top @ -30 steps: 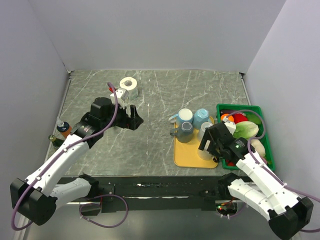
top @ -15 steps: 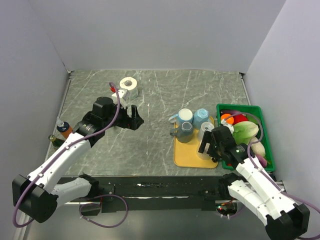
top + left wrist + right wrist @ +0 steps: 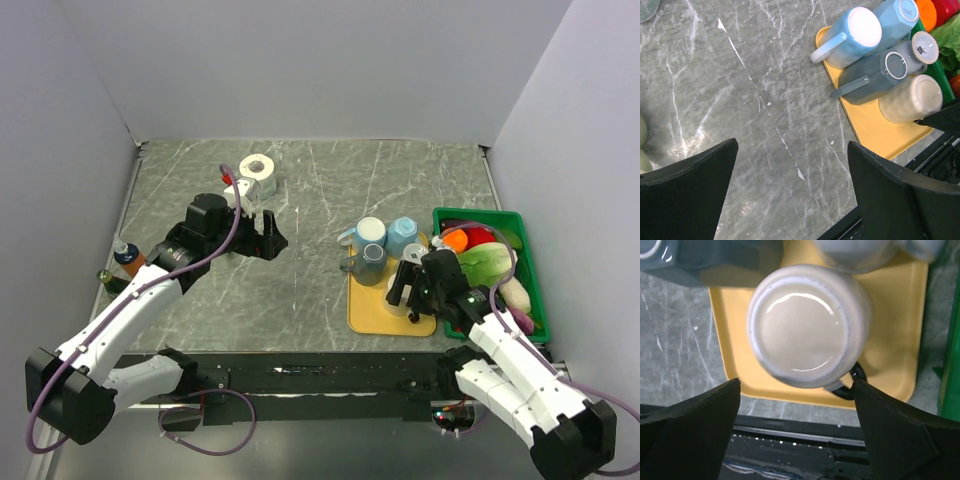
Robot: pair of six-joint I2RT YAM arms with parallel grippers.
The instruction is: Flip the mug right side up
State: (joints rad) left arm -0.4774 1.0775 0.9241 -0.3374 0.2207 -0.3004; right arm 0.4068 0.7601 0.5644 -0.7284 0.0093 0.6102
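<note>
Cream mug (image 3: 810, 325) sits bottom-up, so we have everything left: our right gripper (image 3: 796, 387) hovers over it, jaws spread; left gripper (image 3: 791, 147) likewise spread.

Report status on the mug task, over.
Left gripper open, away. Right gripper open over cream mug, upside down on yellow tray. Grey mug close beside.

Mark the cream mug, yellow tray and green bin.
cream mug (image 3: 810, 325): right wrist view, upturned base.
yellow tray (image 3: 895, 350): right wrist view, bare surface.
green bin (image 3: 478, 212): top external view, far rim.
</note>
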